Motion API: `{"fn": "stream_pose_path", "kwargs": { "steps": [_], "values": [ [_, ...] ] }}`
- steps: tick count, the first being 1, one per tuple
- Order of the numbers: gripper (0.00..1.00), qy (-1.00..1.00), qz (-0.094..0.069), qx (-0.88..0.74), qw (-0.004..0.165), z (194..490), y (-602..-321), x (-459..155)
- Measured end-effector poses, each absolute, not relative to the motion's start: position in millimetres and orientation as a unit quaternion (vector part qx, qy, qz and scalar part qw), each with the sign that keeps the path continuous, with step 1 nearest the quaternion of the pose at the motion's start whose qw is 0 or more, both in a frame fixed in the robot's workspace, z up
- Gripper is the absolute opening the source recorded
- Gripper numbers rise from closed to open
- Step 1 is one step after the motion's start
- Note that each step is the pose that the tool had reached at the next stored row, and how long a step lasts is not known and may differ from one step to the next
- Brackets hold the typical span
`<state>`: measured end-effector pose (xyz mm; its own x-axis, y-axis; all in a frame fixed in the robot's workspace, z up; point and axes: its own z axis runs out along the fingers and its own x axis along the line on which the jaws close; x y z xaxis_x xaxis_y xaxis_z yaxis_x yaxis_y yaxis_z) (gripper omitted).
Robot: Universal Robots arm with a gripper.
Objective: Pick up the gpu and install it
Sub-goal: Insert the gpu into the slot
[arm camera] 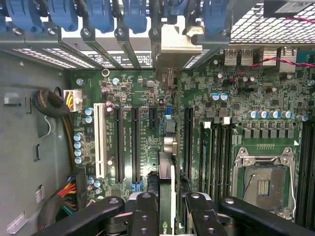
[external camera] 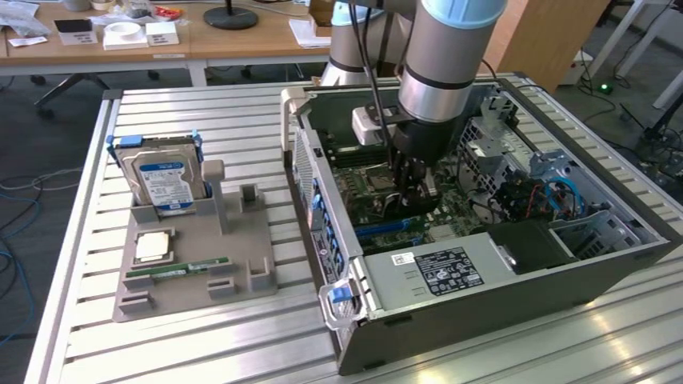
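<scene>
The gpu [arm camera: 167, 169] shows edge-on in the wrist view as a thin card standing upright over the green motherboard [arm camera: 142, 98], in line with the long black expansion slots [arm camera: 187, 142]. Its silver bracket [arm camera: 173, 45] reaches the case's rear slot openings. My gripper [arm camera: 167, 209] is shut on the card, with a black finger [arm camera: 143, 214] on either side of it. In the exterior view the gripper [external camera: 412, 190] is sunk deep inside the open computer case [external camera: 481, 296], over the motherboard's middle.
On the exterior view's left, a grey holder [external camera: 245, 240] carries a silver hard drive [external camera: 165, 180], a CPU chip [external camera: 153, 246] and a green RAM stick [external camera: 176, 270]. Blue slot clips [arm camera: 101, 17], a cable bundle [arm camera: 51, 105] and the CPU socket [arm camera: 263, 182] surround the card.
</scene>
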<state>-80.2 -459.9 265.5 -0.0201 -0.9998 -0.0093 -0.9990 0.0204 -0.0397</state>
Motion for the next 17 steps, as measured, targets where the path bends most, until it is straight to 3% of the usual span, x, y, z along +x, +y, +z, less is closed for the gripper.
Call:
{"fn": "stream_pose_path", "kwargs": {
  "steps": [17],
  "values": [
    [0.26,0.714,-0.011,-0.7,0.017,257.2,-459.9,-84.8]
  ]
}}
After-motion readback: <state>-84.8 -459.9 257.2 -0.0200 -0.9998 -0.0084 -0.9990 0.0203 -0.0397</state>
